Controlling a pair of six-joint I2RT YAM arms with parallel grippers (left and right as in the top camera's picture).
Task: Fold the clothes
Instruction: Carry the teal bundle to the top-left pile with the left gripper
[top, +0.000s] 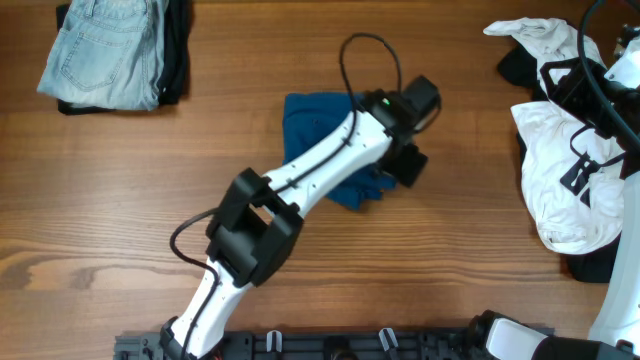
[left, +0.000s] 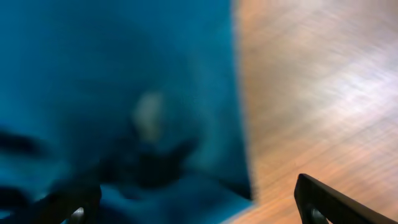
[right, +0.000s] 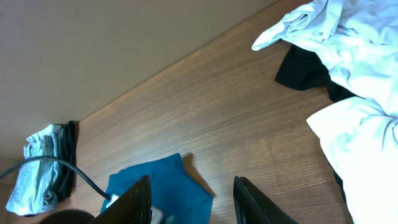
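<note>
The dark-blue shirt (top: 312, 122) lies folded into a small bundle at the table's middle. My left gripper (top: 400, 168) is open over the shirt's right edge. The left wrist view is blurred: blue fabric (left: 112, 93) fills its left side, and the open jaws (left: 196, 213) straddle the shirt's edge with nothing gripped. My right gripper (right: 193, 202) is open and empty, held high at the right, and looks down on the shirt (right: 180, 186). White tops (top: 565, 170) and a black garment (top: 515, 65) lie crumpled at the right. Folded jeans (top: 100, 50) lie at the far left.
The jeans rest on a folded black garment (top: 177, 50) at the back left corner. The left arm (top: 300, 180) stretches diagonally across the table's middle, with a cable loop (top: 365, 45) above it. The right arm (top: 610, 120) hangs over the white pile. The wall (right: 93, 50) runs along the far table edge.
</note>
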